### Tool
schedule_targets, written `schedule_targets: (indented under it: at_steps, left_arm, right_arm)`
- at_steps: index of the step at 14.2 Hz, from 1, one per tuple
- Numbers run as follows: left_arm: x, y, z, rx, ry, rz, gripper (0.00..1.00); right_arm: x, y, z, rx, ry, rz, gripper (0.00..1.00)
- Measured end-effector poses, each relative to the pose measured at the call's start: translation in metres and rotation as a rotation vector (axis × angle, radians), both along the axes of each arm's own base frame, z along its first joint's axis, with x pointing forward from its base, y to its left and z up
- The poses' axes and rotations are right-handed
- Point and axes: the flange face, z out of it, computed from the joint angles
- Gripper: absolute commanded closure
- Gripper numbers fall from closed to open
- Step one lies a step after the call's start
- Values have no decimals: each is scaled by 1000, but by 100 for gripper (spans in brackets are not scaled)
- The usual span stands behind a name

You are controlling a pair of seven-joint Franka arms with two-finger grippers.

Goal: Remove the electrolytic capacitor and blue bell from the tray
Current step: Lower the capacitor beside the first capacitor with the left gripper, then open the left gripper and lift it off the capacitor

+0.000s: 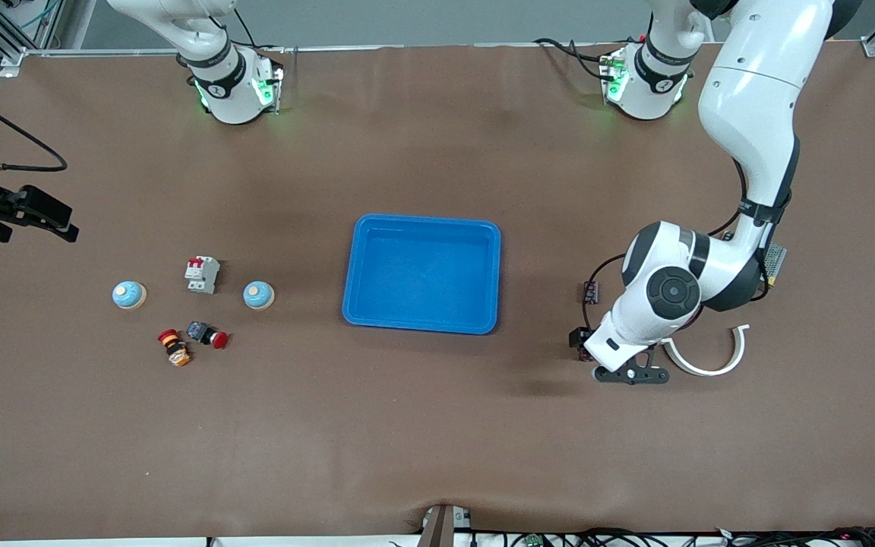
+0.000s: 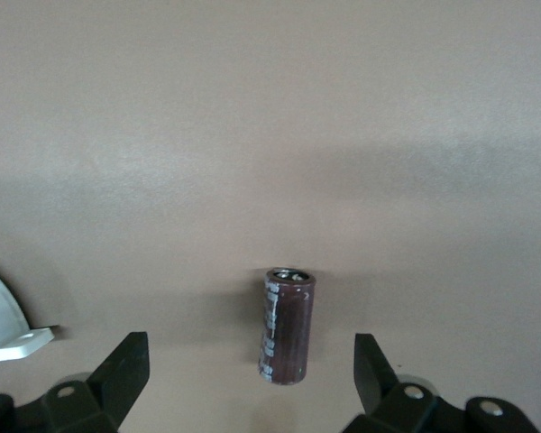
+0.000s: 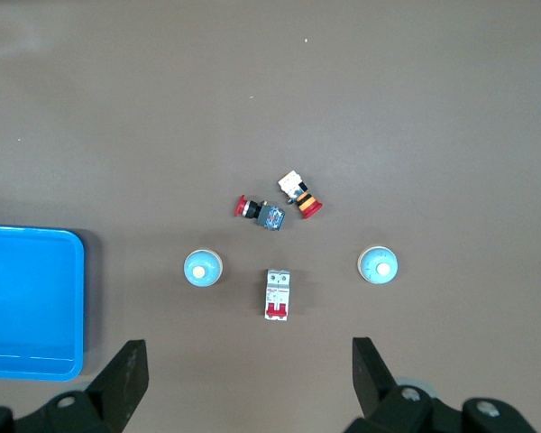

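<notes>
1. Brown table (image 1: 437,425).
2. Blue tray (image 1: 422,323) at centre.
3. Toward right arm's end: two bells (image 1: 129,295) (image 1: 258,295), breaker (image 1: 202,274) between them, two push-buttons (image 1: 174,347) (image 1: 207,334) nearer the camera.
4. Toward left arm's end: two capacitors lying flat, white curved piece (image 1: 711,357) near them.

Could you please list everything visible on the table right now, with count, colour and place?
tray: one, blue, mid-table.
bells: two, light blue, toward the right arm's end.
circuit breaker: one, white and red, between the bells, slightly farther from the front camera.
push buttons: two, red-capped, nearer the front camera than the breaker.
capacitors: two, dark brown, one lying between the left claw's fingers, one slightly farther from the front camera.
curved piece: one, white, beside the left claw.
left claw: open, low over one capacitor.
right claw: open, high above the table near the bells.
</notes>
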Motion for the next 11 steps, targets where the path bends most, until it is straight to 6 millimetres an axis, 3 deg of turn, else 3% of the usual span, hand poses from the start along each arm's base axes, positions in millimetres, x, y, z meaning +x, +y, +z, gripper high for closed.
schedule_targets:
  at_steps: [4, 11]
  left_arm:
    - [3, 16, 10, 8, 9, 11, 0]
    - [5, 44, 54, 3, 36, 10, 0]
  right_arm:
    - [0, 0, 0, 0, 0, 0, 0]
    - [0, 0, 0, 0, -1, 0, 0]
